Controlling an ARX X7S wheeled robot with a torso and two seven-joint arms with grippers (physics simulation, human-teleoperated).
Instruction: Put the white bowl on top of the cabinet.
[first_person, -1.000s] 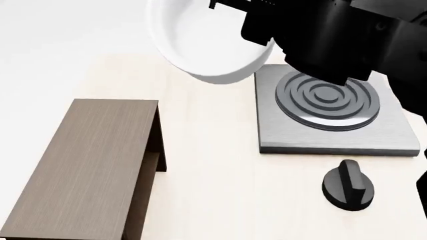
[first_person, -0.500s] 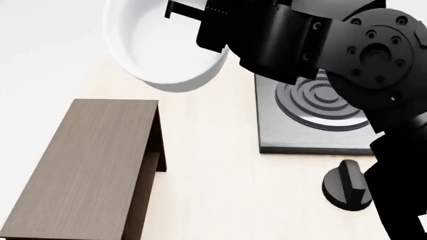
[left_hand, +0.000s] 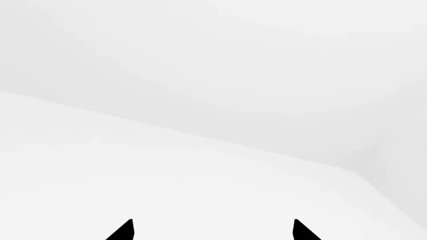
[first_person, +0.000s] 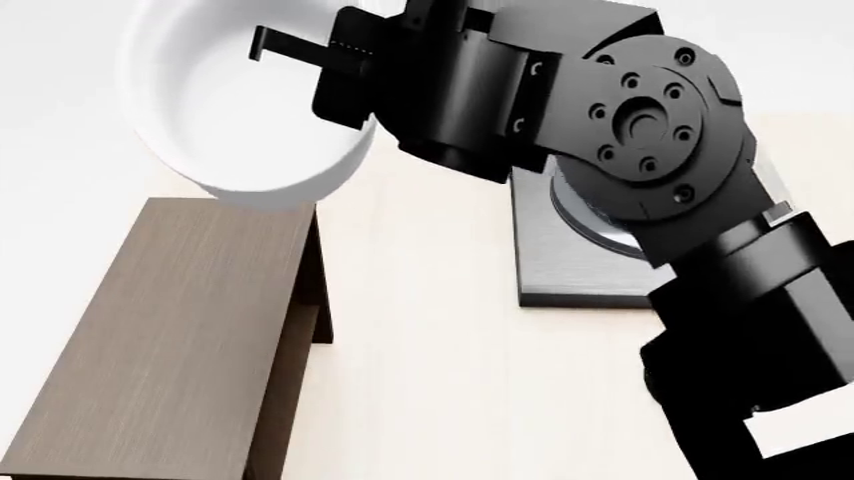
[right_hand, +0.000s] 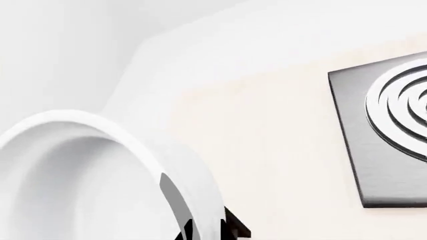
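Head view: bowl (first_person: 247, 110) being carried leftward from stove (first_person: 567, 265) side, now hanging above cabinet (first_person: 174, 330) far end, rim being pinched by right gripper (first_person: 314, 55).

Right wrist view: bowl wall being clamped between jaws.

Left wrist view: left gripper (left_hand: 212, 231) being held idle, jaws parted wide, empty.

Lowering judged next.

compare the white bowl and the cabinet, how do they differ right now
The white bowl is round and glossy white; the cabinet is long, rectangular, dark brown wood grain. The bowl is tilted in the air, gripped at its rim by the right gripper; the cabinet stands flat on the table with nothing on top.
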